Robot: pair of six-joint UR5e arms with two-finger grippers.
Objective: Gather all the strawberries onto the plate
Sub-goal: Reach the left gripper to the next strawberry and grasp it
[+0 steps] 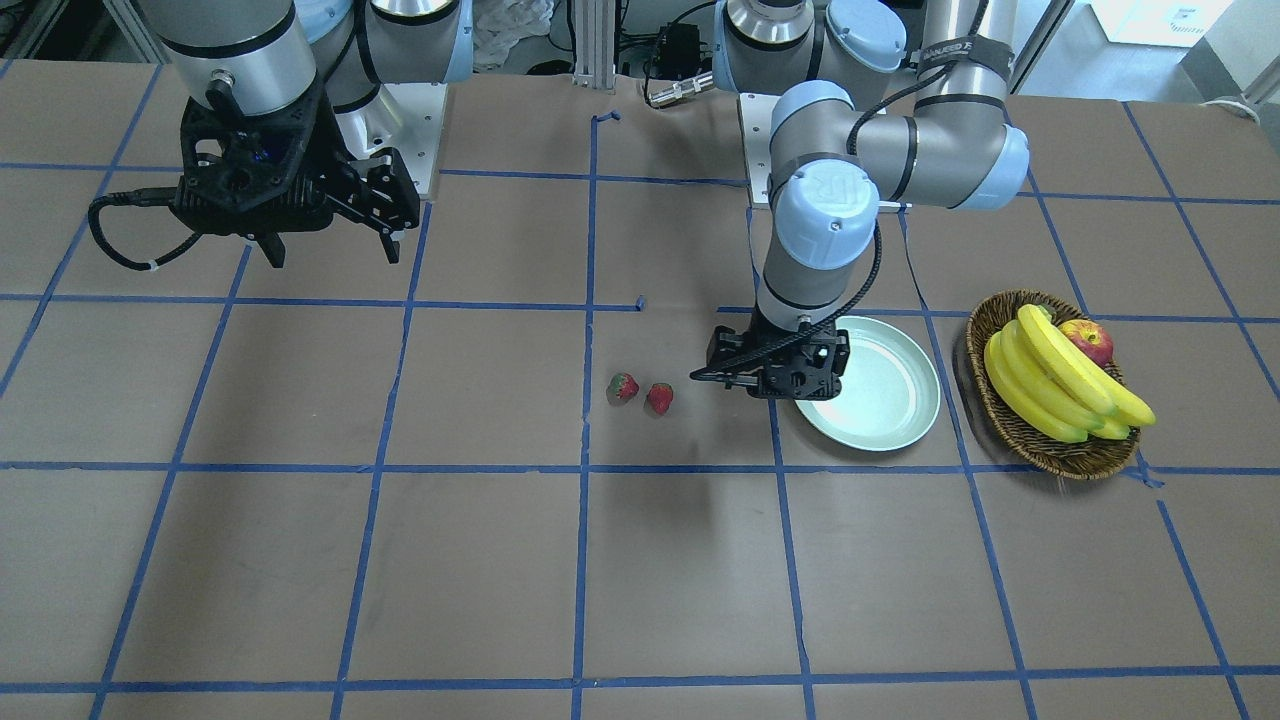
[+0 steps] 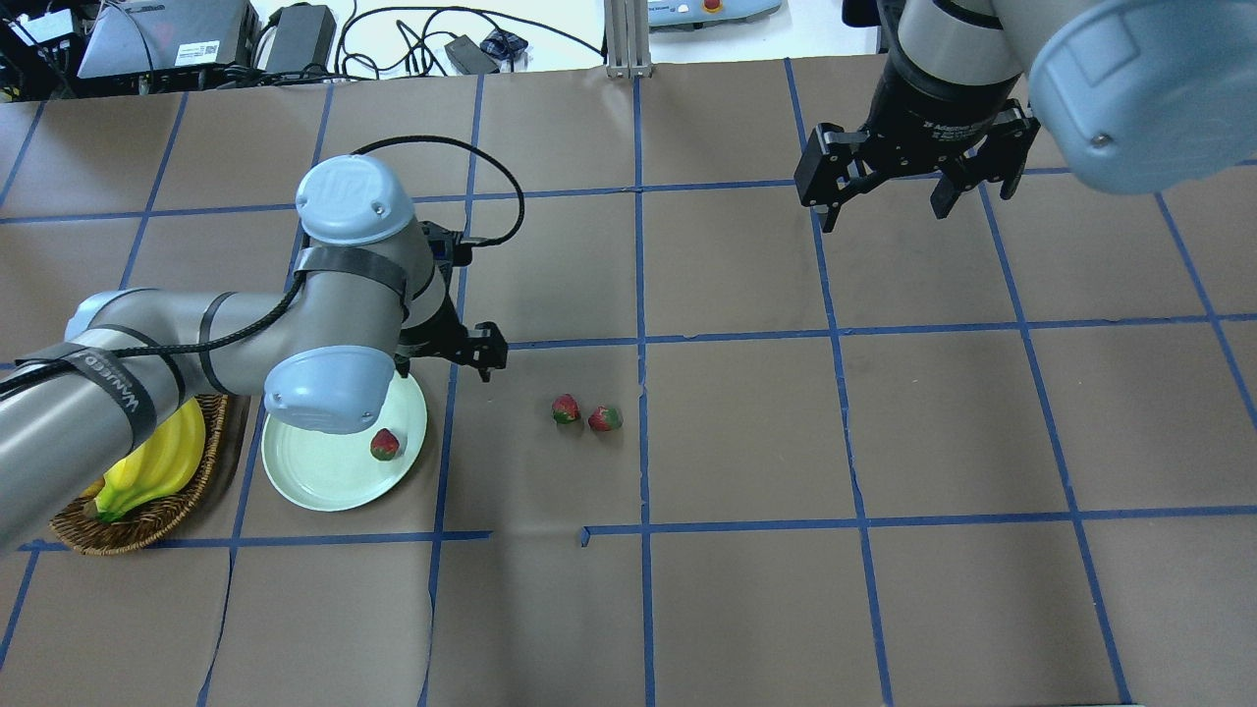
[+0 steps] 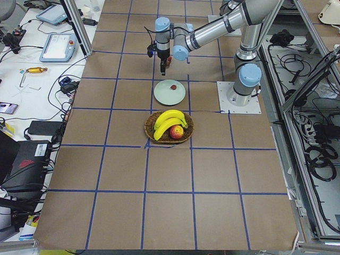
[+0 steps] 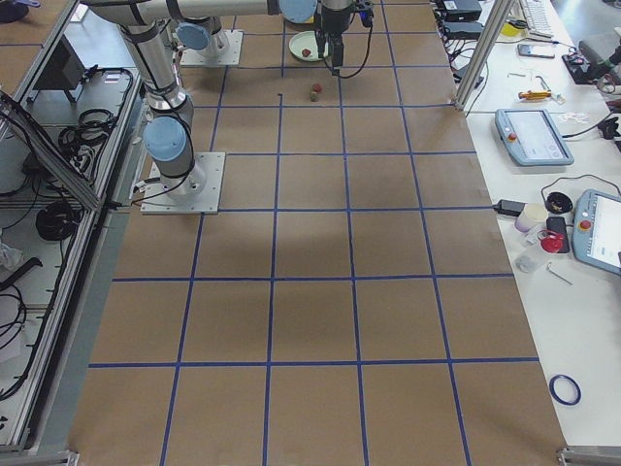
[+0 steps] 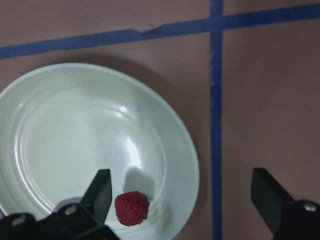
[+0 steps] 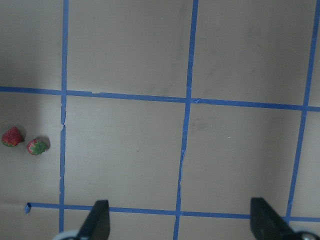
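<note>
Three strawberries [image 2: 384, 444] [image 2: 565, 408] [image 2: 605, 418]. One mint-green plate [image 2: 314, 486]. One brown wicker basket [image 1: 1040, 455]. One red-yellow apple [image 1: 1088, 340]. One bunch of bananas [image 1: 1050, 385], seemingly four or five, though they overlap too much for a sure count.

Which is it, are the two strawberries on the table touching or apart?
Apart. The right wrist view shows bare table between one strawberry and the other strawberry; the front-facing view shows that gap too.
</note>
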